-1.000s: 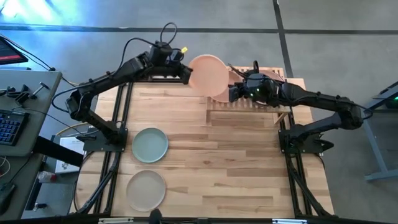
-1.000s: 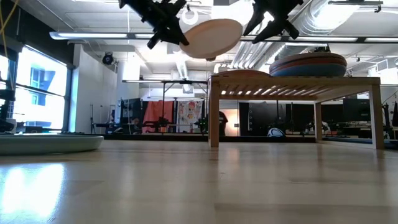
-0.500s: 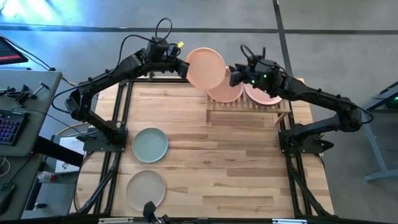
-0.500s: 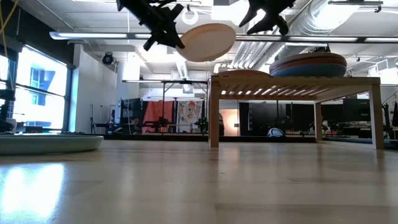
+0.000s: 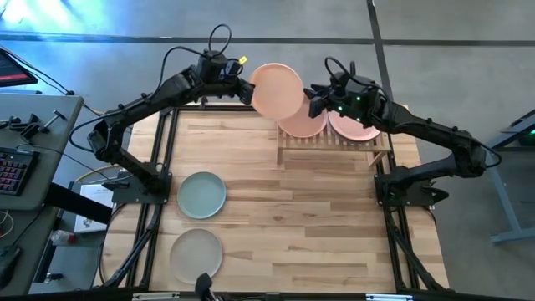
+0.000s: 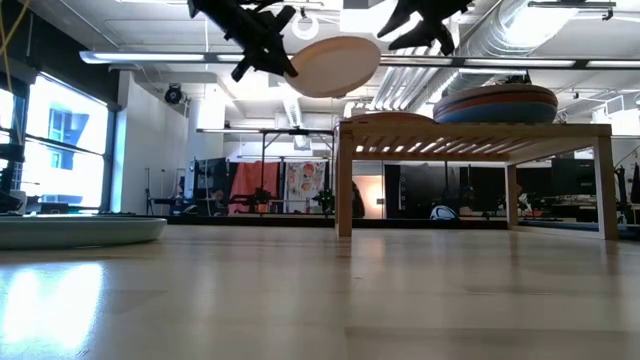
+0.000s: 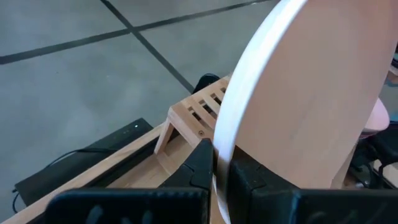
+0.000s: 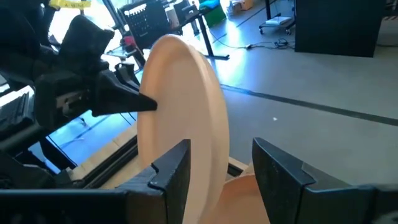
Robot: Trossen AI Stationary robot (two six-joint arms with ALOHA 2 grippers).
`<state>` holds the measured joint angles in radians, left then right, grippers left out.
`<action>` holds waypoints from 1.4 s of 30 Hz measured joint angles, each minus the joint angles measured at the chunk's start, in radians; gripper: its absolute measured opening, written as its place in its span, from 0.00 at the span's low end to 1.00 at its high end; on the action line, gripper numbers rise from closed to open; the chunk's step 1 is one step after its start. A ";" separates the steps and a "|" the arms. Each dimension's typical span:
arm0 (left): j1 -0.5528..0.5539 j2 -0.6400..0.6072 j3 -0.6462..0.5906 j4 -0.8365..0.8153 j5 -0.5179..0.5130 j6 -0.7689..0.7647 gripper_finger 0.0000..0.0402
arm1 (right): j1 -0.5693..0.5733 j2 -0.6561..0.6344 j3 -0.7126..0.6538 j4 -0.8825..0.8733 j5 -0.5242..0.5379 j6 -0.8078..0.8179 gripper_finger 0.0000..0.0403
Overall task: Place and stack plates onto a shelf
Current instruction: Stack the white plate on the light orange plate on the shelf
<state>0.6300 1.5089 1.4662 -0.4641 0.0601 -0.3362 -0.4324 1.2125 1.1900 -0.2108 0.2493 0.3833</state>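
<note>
The peach plate hangs in the air just off the left end of the shelf, its edge pinched tight in the left gripper. The right gripper hovers at the plate's other edge with its fingers parted either side of the rim, not pressing it. A plate stack and a single plate sit on the shelf, and a sage green plate and a beige plate lie on the table.

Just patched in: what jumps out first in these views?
A peach plate held in the air by the left gripper, just left of the shelf. The right gripper hovers open at its other rim. Two more plates, green and beige, lie on the table's left side.
</note>
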 joint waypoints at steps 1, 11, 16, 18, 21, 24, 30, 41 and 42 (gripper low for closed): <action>-0.004 0.000 0.000 0.000 0.002 0.010 0.02 | 0.000 0.000 0.000 -0.008 0.000 0.000 0.38; -0.069 0.000 0.000 0.021 0.012 0.058 0.02 | 0.000 0.000 0.000 -0.044 -0.033 0.055 0.38; -0.076 0.000 0.000 0.020 0.012 0.057 0.02 | 0.001 0.000 0.000 -0.061 -0.053 0.095 0.33; -0.075 0.000 0.000 0.020 0.012 0.053 0.02 | 0.001 0.000 0.000 -0.065 -0.060 0.110 0.27; -0.075 0.001 0.000 0.019 0.012 0.053 0.02 | 0.001 0.000 0.000 -0.078 -0.067 0.114 0.14; -0.075 0.001 0.000 0.019 0.016 0.050 0.02 | 0.000 0.001 0.000 -0.093 -0.062 0.108 0.03; -0.075 0.001 0.000 0.023 0.018 0.050 0.04 | 0.001 0.001 0.000 -0.101 -0.048 0.159 0.02; -0.076 -0.001 0.000 0.024 0.092 0.088 0.18 | 0.000 0.001 0.000 -0.123 -0.026 0.212 0.00; -0.076 -0.001 0.000 0.025 0.093 0.089 0.20 | 0.000 0.001 0.000 -0.126 -0.018 0.212 0.00</action>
<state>0.5541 1.5082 1.4658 -0.4386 0.1528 -0.2475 -0.4319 1.2137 1.1900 -0.3373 0.2310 0.5950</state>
